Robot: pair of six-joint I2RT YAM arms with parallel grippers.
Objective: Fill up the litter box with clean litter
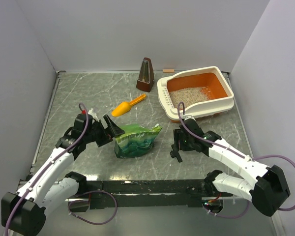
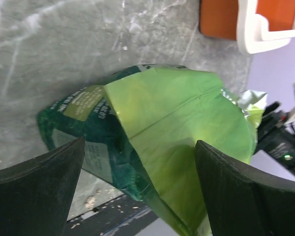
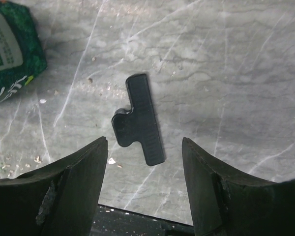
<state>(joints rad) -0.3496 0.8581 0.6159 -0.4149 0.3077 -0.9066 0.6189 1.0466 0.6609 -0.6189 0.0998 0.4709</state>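
Observation:
The litter box stands at the back right, cream outside and orange inside; its white rim shows in the left wrist view. Pale clean litter covers part of its floor. A crinkly green bag stands at the table's middle. My left gripper is open at the bag's left side. In the left wrist view the bag lies between the spread jaws, untouched. My right gripper is open and empty, right of the bag, just above a black clip on the table.
An orange scoop lies behind the bag. A brown metronome stands at the back. A few spilled granules lie near the table's front edge. Grey walls close in the table on three sides.

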